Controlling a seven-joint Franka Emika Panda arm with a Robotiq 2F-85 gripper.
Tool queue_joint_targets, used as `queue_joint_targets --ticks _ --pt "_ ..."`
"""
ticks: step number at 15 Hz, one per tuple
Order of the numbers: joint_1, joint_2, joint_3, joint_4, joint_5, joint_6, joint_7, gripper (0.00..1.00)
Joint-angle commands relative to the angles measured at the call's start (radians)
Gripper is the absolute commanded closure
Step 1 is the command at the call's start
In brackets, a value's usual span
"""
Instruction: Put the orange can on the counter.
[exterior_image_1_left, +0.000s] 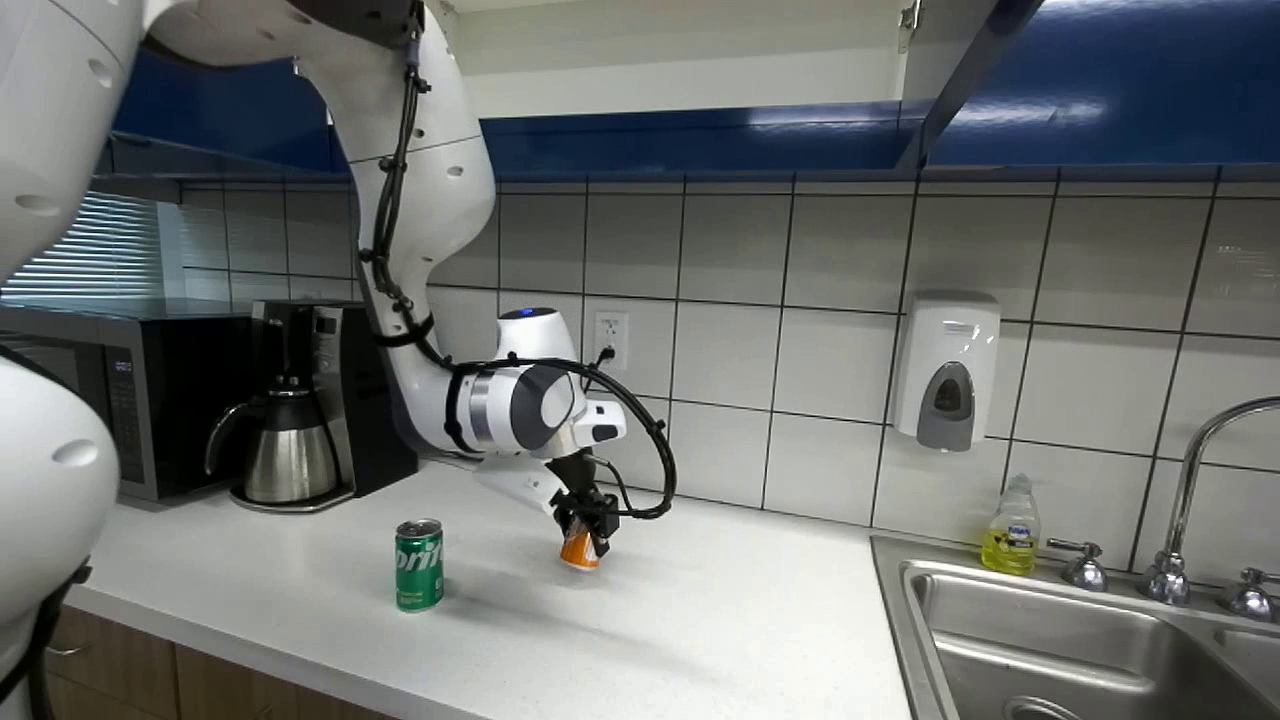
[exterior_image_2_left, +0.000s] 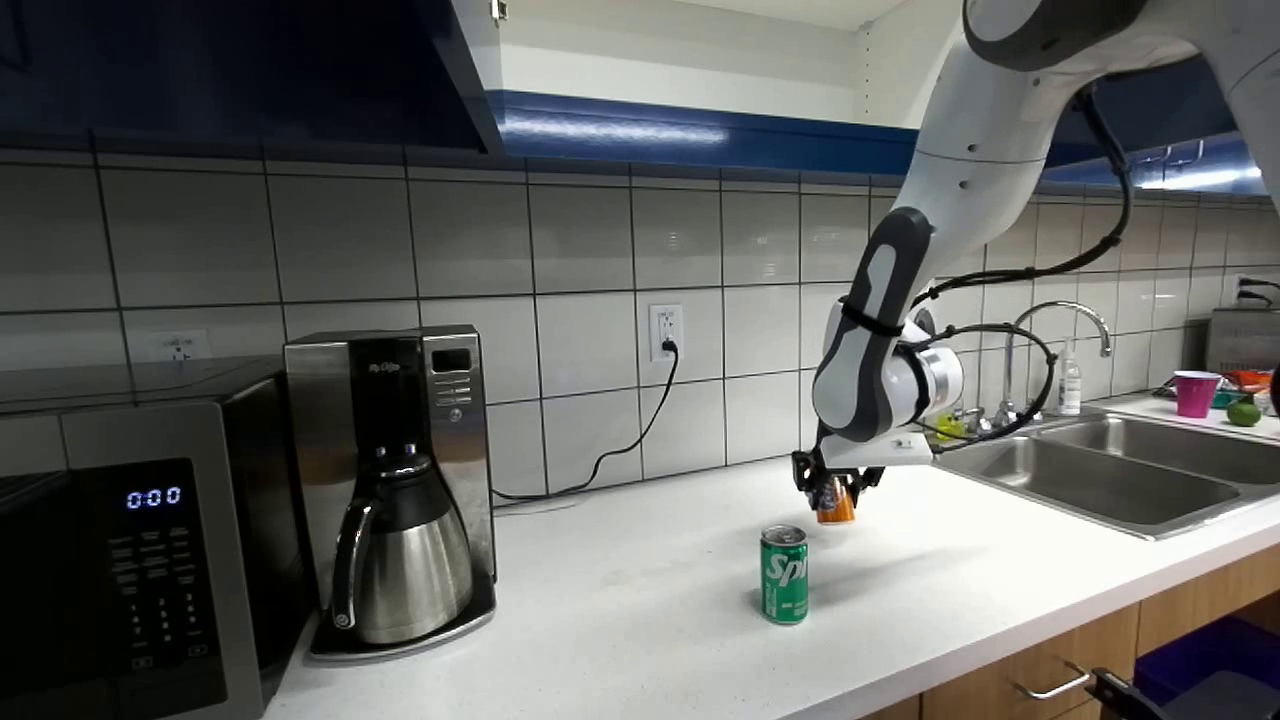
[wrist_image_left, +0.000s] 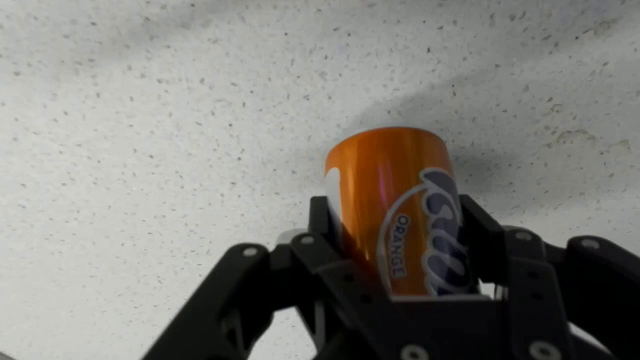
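Gripping the orange can (wrist_image_left: 395, 205) in the gripper (wrist_image_left: 392, 212), pressed from opposite sides. Holding it between the coffee maker (exterior_image_2_left: 465, 450) on the left and the sink (exterior_image_1_left: 906, 620) on the right, tilted slightly, with the lower end just above the tabletop (exterior_image_1_left: 720, 600) or touching it; cannot tell which. Can read ORANGE on its side in the wrist view. In both exterior views, see a green can (exterior_image_1_left: 419, 565) standing upright on the tabletop, nearer and to the left, apart from the orange can. Farther left, see a steel pot (exterior_image_2_left: 415, 570) in the coffee maker and a microwave (exterior_image_2_left: 130, 560) just beside. Along the far edge of the sink, see a tap (exterior_image_1_left: 1180, 500) and a bottle of yellow dish soap (exterior_image_1_left: 1013, 535). On the far wall (exterior_image_1_left: 740, 350), see a soap dispenser (exterior_image_1_left: 940, 340).
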Motion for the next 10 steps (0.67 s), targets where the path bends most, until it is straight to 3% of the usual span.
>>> queue_joint_targets --ticks 1,6,10 --pt "0.097 0.063 -0.094 0.032 0.035 0.1 -0.029 0.62" --pt "0.211 0.137 -0.181 0.04 0.159 0.24 -0.08 0.62" --pt "0.212 0.172 -0.149 0.042 0.258 0.287 -0.133 0.62"
